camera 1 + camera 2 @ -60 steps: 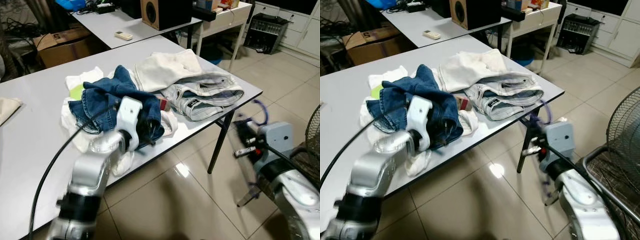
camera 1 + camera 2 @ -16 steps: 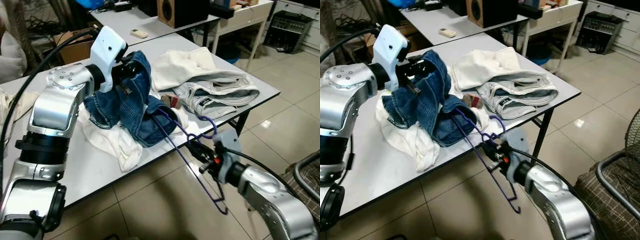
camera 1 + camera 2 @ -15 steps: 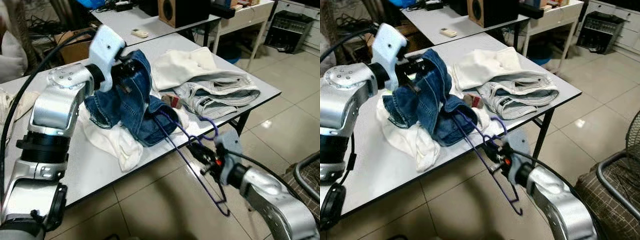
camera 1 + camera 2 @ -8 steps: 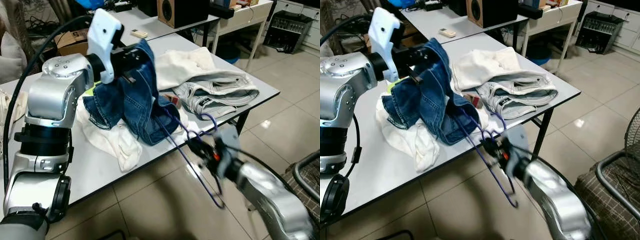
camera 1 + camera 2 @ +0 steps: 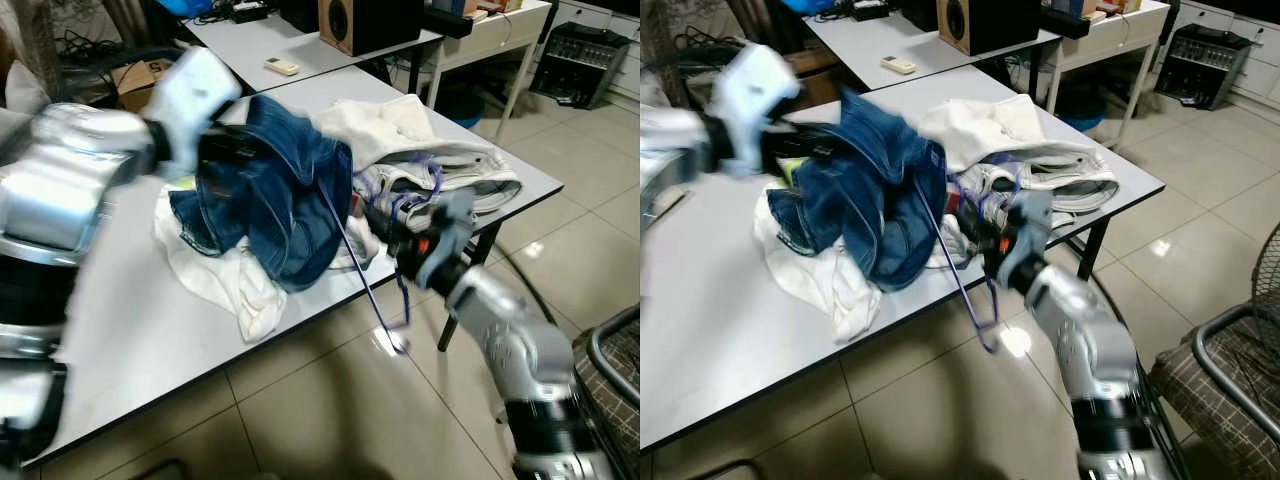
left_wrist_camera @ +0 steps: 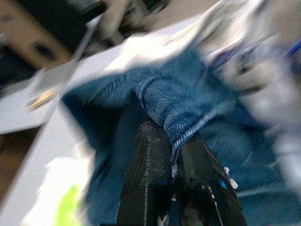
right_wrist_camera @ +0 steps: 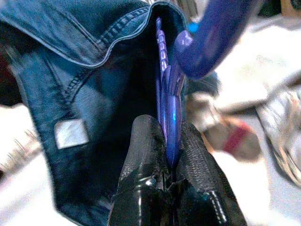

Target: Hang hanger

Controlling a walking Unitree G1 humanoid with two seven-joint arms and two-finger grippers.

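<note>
On your table [image 5: 120, 330], no readable writing shows. Your left gripper [image 6: 171, 155] pinches the jeans [image 5: 285, 205] lifted above the table's middle. Your right gripper [image 7: 169, 155] clamps the purple hanger [image 5: 365, 270], poking into the jeans near the front edge.

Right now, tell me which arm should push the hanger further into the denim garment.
Right. The right end effector is already shut on the purple hanger, whose end enters the denim garment's opening. The left end effector is clamped on the denim's edge, holding it lifted.
</note>
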